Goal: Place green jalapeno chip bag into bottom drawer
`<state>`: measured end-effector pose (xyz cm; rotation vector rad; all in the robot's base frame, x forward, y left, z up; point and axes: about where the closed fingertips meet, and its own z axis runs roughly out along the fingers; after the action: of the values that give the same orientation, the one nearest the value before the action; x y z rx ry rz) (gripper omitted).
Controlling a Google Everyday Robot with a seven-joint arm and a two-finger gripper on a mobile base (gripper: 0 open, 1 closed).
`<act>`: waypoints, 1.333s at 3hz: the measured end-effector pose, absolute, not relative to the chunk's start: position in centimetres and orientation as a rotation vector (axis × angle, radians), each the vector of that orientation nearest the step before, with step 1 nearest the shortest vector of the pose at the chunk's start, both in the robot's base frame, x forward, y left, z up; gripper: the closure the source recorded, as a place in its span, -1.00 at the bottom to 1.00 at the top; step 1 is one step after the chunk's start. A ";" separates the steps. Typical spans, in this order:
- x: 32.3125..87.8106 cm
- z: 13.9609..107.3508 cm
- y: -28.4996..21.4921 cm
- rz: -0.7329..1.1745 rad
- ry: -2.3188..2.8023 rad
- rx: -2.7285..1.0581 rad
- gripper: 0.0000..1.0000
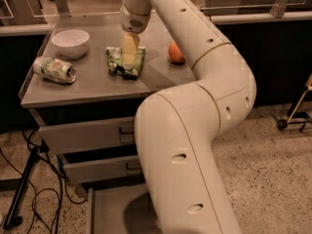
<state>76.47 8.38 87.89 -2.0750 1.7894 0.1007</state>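
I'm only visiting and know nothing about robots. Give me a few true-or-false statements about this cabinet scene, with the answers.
1. The green jalapeno chip bag lies on the cabinet top. True.
2. The gripper is down inside the bottom drawer. False: it is up at the chip bag on the cabinet top.
3. The bottom drawer is pulled out. True.
4. The orange sits in the white bowl. False: it rests on the cabinet top, across the bag from the bowl.
5. The can lies on its side. True.
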 end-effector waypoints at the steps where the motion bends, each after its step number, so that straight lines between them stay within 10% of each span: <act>1: 76.8 86.5 9.3 0.176 1.785 -2.056 -1.00; 3: 77.3 82.9 10.4 0.277 1.839 -2.023 -1.00; 4: 77.5 82.7 10.7 0.276 1.835 -2.019 -0.48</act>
<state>77.49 10.65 82.68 -2.0194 1.8346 0.2757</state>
